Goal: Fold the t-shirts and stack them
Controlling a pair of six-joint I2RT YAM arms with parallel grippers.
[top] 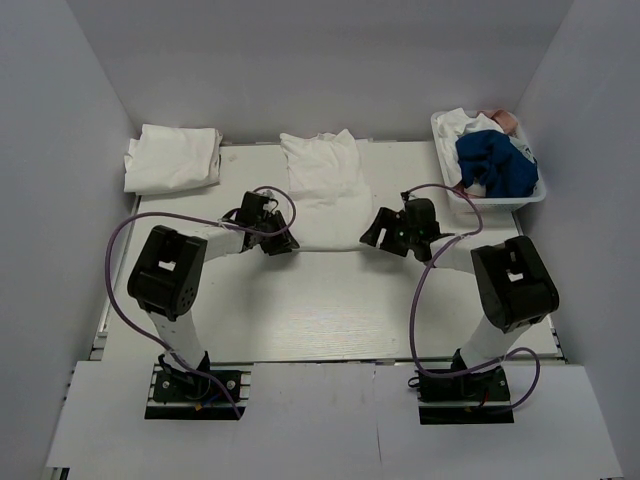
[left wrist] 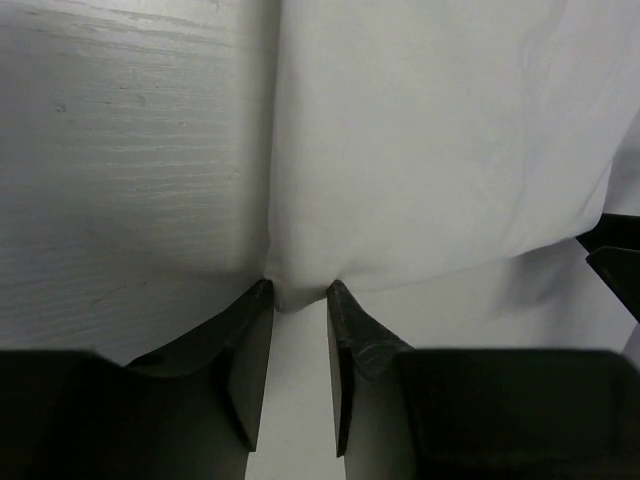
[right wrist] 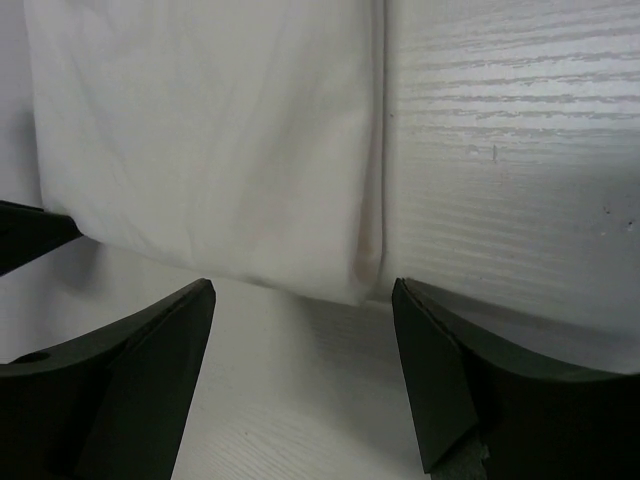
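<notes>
One white t-shirt (top: pixel 325 185) lies on the table as a long folded strip, its hem towards the arms. My left gripper (top: pixel 280 243) is at the near left corner of the t-shirt (left wrist: pixel 430 150). In the left wrist view that gripper (left wrist: pixel 298 290) has its fingertips closed in on the bunched corner. My right gripper (top: pixel 380 235) stands at the near right corner. Its jaws (right wrist: pixel 303 290) are wide open, with the corner of the t-shirt (right wrist: pixel 210 140) just ahead of the tips and untouched. A second white t-shirt (top: pixel 172 158) lies folded at the back left.
A white basket (top: pixel 537 190) at the back right holds blue and white clothes. Grey walls close in the table (top: pixel 330 310) on three sides. Purple cables loop beside both arms.
</notes>
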